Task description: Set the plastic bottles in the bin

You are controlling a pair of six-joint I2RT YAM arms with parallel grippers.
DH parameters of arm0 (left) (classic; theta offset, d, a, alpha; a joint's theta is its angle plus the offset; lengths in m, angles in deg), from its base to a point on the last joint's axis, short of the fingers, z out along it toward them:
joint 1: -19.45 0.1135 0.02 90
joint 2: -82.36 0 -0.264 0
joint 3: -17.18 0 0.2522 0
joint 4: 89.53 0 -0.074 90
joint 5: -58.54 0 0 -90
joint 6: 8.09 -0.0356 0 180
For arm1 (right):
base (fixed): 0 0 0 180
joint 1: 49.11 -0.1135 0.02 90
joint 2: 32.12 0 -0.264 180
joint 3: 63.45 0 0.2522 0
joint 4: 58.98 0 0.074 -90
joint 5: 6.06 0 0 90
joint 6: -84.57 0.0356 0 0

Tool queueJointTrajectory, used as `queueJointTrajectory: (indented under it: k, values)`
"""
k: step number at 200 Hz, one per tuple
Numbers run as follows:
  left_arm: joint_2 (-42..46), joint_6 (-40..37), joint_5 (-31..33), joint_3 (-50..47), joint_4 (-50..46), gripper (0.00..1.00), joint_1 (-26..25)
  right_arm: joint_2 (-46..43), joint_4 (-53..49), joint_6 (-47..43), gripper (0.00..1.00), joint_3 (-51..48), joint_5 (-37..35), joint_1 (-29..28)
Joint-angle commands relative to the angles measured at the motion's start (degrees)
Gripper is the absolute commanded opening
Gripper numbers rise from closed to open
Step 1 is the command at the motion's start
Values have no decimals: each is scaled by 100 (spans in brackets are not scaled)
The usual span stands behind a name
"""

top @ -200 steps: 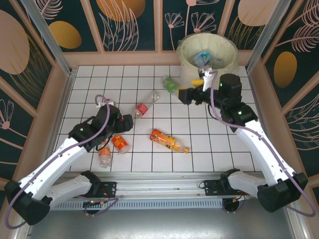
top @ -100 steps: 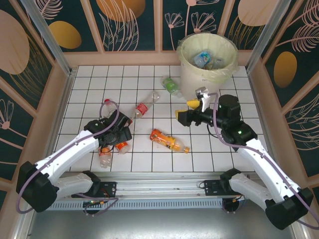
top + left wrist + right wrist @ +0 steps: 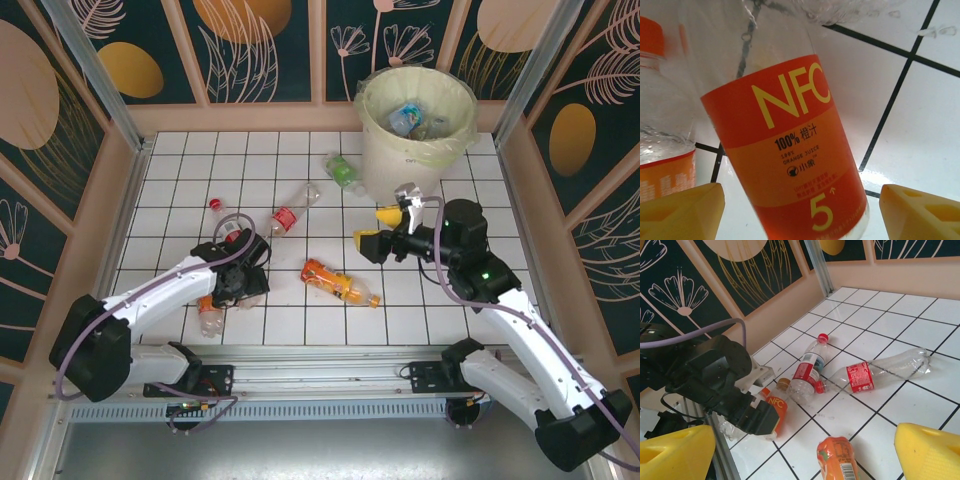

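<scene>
The left gripper was set, jaws apart, astride an orange-labelled bottle, near left. The right gripper was held spread wide, empty.

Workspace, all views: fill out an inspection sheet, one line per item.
Surface: white tiled table, dark grout lines.
Job's things: bin at the far right, bottles inside. Green-label bottle lies near it. Red-label bottle, orange bottle, NFC bottle and red-capped bottle are among those loose on the tiles.
Clutter: nothing seen.
Claws: left claw straddles the NFC bottle, jaws apart. Right claw is open and empty above the tiles.
Cables: left purple cable and right purple cable both loop loosely.
Surroundings: dark floral wall panels, metal frame posts.
</scene>
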Motion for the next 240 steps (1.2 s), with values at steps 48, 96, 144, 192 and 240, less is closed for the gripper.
queueJointTrajectory:
  k: [48, 96, 144, 192, 240]
  values:
    - [-346, -174, -171, -331, 487, 72, 133, -185, 146, -23, 93, -86, 35, -42]
    - [-336, -218, -183, -271, 498, 62, 144, -185, 175, -15, 93, -93, 42, -38]
    - [88, -94, 124, 48, 64, 57, 152, -185, 242, 34, 93, -113, 135, -38]
    - [436, -238, 566, 923, -279, 56, 172, -183, 381, 237, 93, -126, -50, -38]
    - [494, -1613, -110, 1700, 481, 52, 173, -82, 1035, 1465, 93, -209, -354, -40]
